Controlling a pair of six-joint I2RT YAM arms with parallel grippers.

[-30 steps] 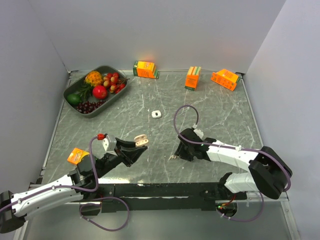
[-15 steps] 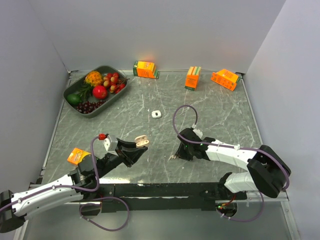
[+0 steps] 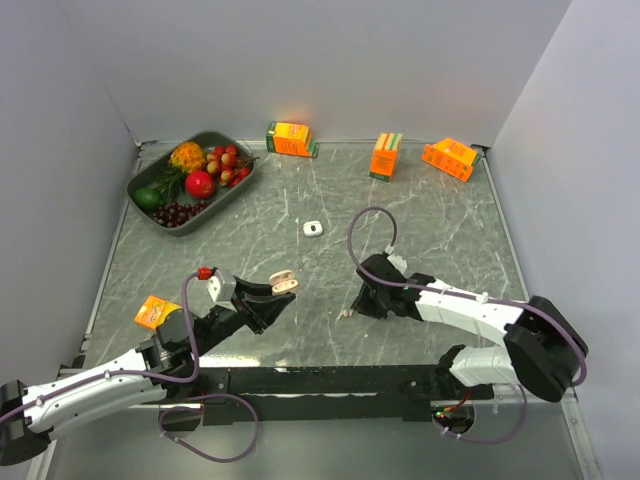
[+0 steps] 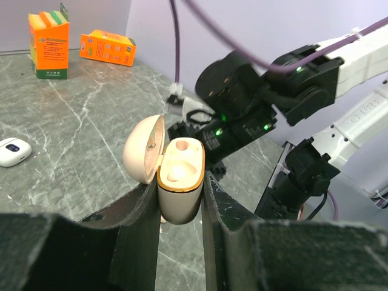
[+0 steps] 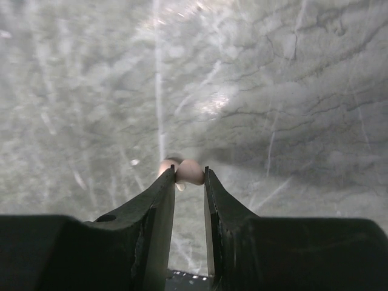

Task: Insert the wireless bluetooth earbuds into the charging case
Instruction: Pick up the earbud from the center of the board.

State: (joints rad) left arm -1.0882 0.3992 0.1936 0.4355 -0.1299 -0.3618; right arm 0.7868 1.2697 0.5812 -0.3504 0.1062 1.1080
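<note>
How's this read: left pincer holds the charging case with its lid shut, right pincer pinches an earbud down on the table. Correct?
Wrong on the lid: the lid of the charging case stands open, per the left wrist view. Rest holds: the left pincer holds it, and the right pincer pinches an earbud on the table.

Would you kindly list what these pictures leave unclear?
Earbud, right wrist view: the right gripper covers its sides, so contact is unclear.
Same earbud, top view: visible at that gripper's fingertips, but too small to show contact.
Charging case, left wrist view: sockets seen too obliquely to tell whether filled.
</note>
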